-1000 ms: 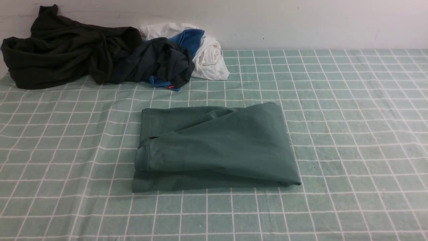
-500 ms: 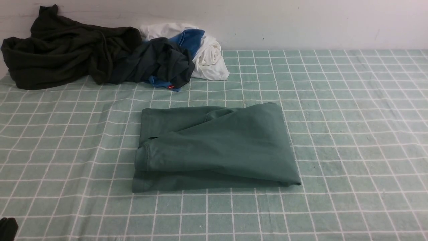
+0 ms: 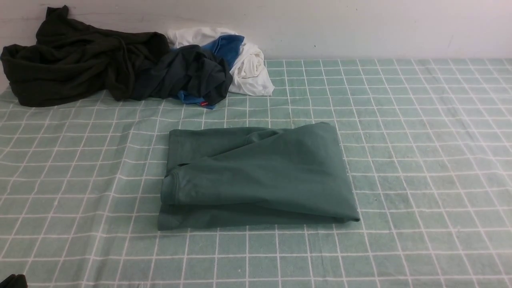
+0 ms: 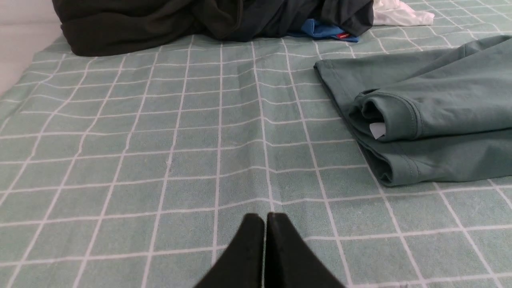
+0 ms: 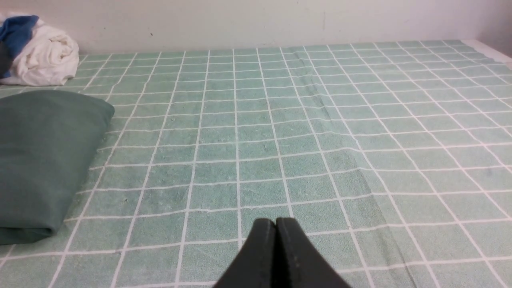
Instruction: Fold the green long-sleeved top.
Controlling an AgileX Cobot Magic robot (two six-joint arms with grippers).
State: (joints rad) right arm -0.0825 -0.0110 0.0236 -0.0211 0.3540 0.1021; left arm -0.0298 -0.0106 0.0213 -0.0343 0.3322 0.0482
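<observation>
wall: plain off-white wall (image 3: 360,28) runs along the far edge of the table.
table: covered in a pale green cloth with a white grid (image 3: 420,160); a long crease shows in it in both wrist views.
open room: about the right third of the table is bare cloth out to the far right corner; wide bare strip also left of the top and along the near edge.
dark pile: crumpled dark olive-black garments (image 3: 80,64) heaped at the far left against the wall, spilling close to the left table edge.
task item: folded dark green long-sleeved cotton top (image 3: 256,176) lies flat near table centre, well apart from the pile; fold on its right side, layered hems on its left.
white/blue bundle: crumpled white cloth with a blue piece (image 3: 248,60), touching the dark pile's right end.
left pincer: (image 4: 265,224) black fingers pressed together, nothing between them, over bare cloth left of the top; only a black sliver in the front view's lower left corner.
right pincer: (image 5: 276,228) fingers pressed together, holding nothing, over bare cloth right of the top; outside the front view.
left wrist only: small white tag (image 4: 377,130) inside the rolled hem opening.
</observation>
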